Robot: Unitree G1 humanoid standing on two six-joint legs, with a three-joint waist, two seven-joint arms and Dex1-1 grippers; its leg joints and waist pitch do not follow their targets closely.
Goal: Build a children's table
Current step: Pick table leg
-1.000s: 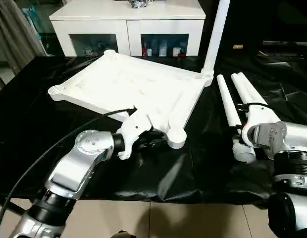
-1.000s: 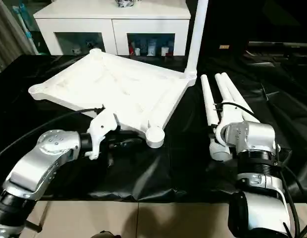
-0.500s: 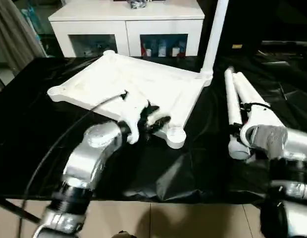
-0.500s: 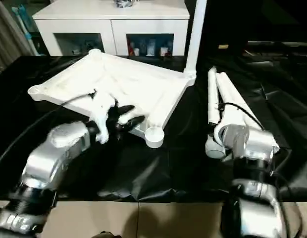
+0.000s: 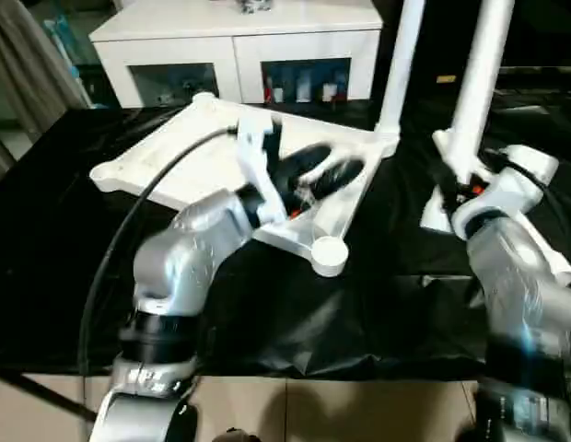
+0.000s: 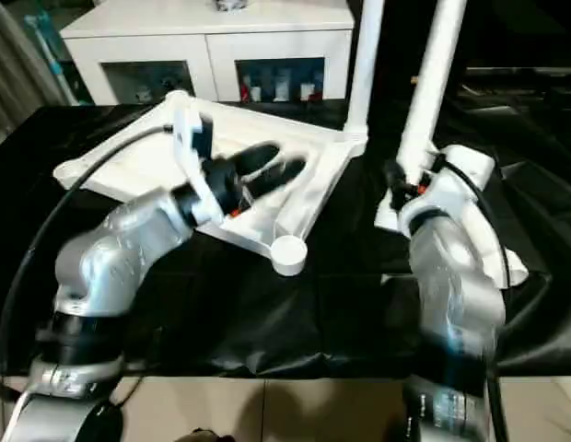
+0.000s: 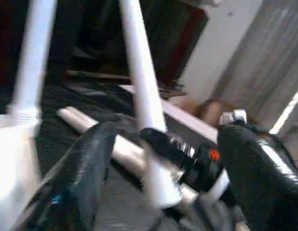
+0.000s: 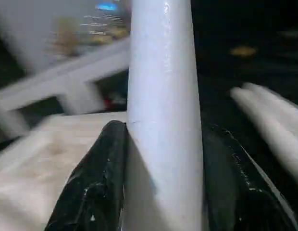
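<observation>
Right wrist view shows what the head views cannot: the two black fingers [image 8: 98,187] pressed against either side of a white leg [image 8: 161,110], so the right gripper [image 5: 454,184] is closed on that leg. In the left eye view the same leg stands nearly upright from the gripper, its upper end cut off by the frame, its lower end showing below the fingers.

Left wrist view looks between the left gripper's [image 5: 318,172] own fingers [image 7: 79,180], spread wide with nothing between them; beyond them it shows the right gripper clamped on its leg, another leg lying [image 7: 98,137] on the black cloth behind, and a blurred brownish shape farther off that cannot be made out.

From the head, the left gripper hovers over the tabletop [image 5: 175,157], which lies underside up on the black cloth [image 5: 55,230]; whether the fingers touch it cannot be told, as arm and gripper are smeared. A fitted leg [image 5: 401,64] rises from the far corner socket just beyond this gripper, between the two grippers. The near corner socket [image 5: 329,251] sits below the left gripper. More white leg pieces lie behind the right forearm, largely hidden by it. A white cabinet [image 5: 239,46] stands beyond the tabletop.
</observation>
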